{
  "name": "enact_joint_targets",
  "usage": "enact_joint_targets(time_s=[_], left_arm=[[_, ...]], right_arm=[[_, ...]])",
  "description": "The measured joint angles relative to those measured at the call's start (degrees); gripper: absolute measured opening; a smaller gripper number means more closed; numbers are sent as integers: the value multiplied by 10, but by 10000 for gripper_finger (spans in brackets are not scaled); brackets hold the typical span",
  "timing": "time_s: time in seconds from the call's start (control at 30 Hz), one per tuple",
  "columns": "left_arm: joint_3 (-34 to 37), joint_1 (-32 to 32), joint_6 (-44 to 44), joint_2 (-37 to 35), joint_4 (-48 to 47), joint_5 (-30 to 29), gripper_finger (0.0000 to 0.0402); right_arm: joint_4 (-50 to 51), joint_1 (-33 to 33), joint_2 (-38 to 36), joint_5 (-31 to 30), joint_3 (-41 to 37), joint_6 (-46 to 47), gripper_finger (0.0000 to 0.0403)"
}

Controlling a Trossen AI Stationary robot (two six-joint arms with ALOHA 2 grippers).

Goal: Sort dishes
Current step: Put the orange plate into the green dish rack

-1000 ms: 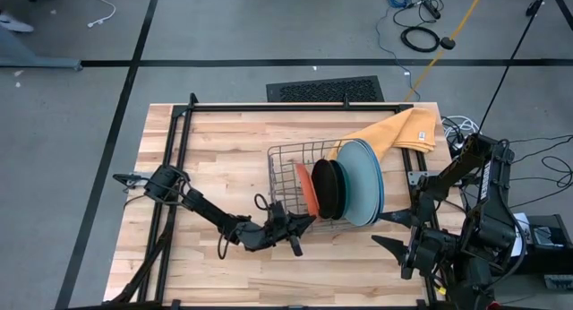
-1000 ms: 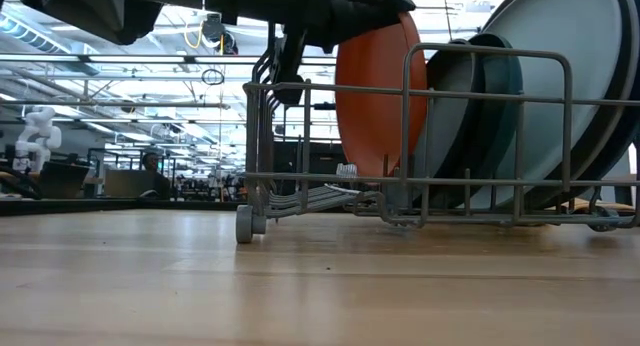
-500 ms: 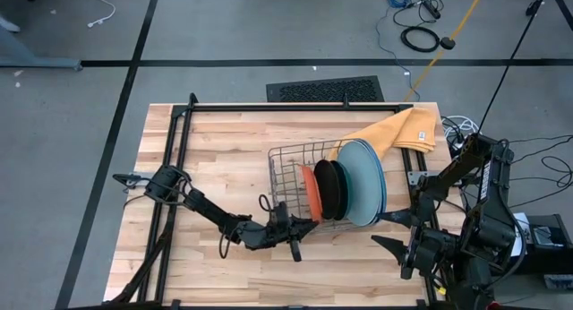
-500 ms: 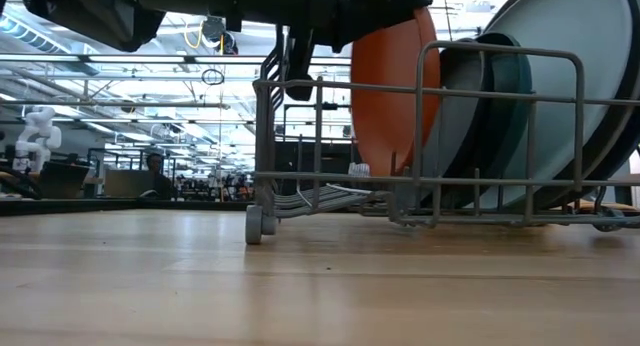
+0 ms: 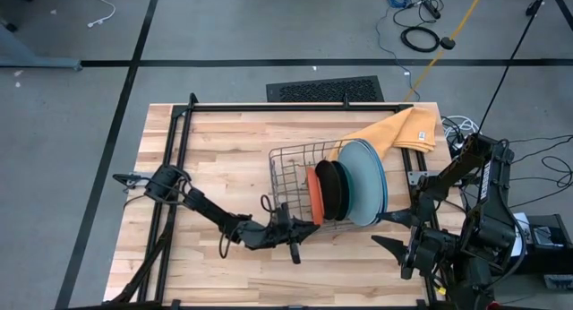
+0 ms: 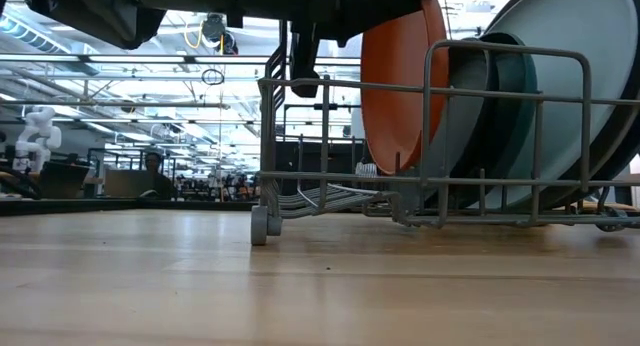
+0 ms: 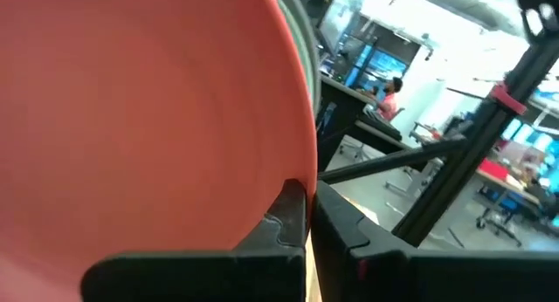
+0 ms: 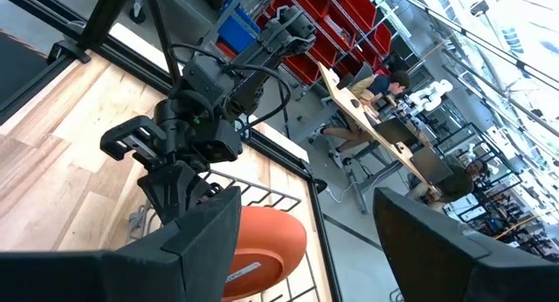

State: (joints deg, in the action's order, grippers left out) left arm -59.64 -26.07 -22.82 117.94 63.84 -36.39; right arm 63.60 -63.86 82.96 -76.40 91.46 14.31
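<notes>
My left gripper [image 5: 303,228] sits lower centre of the overhead frame, at the near edge of the wire rack [image 5: 288,171] — fingers pinched on the rim of the orange-red plate [image 5: 312,195]. In my left wrist shot the plate [image 7: 148,119] fills the left side, the two fingers [image 7: 288,216] pressed together on its edge. The plate stands upright in the rack, leftmost of the stack; in the table-level shot it [image 6: 400,81] is right of centre behind the rack bars [image 6: 430,176]. Next to it, to the right: black plate [image 5: 330,188], then a dark teal plate [image 6: 505,96], then the large pale blue plate [image 5: 363,180]. Yellow-orange cloth [image 5: 398,131] lies upper right of the rack. My right gripper [image 8: 306,241] waits at the table's right edge, lower right overhead — fingers spread wide apart.
</notes>
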Motion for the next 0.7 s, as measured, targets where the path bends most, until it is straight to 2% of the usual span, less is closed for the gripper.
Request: enact_joint_targets(time_s=[0.27,0.47,0.7], left_arm=[[-1,13,-37,-2,-23,-8,0],[0,22,-26,-2,-16,44,0],[1,29,-21,1,13,73,0]], right_arm=[[-4,0,0,0,0,0,254],[-4,0,0,0,0,0,254],[-5,0,0,0,0,0,254]])
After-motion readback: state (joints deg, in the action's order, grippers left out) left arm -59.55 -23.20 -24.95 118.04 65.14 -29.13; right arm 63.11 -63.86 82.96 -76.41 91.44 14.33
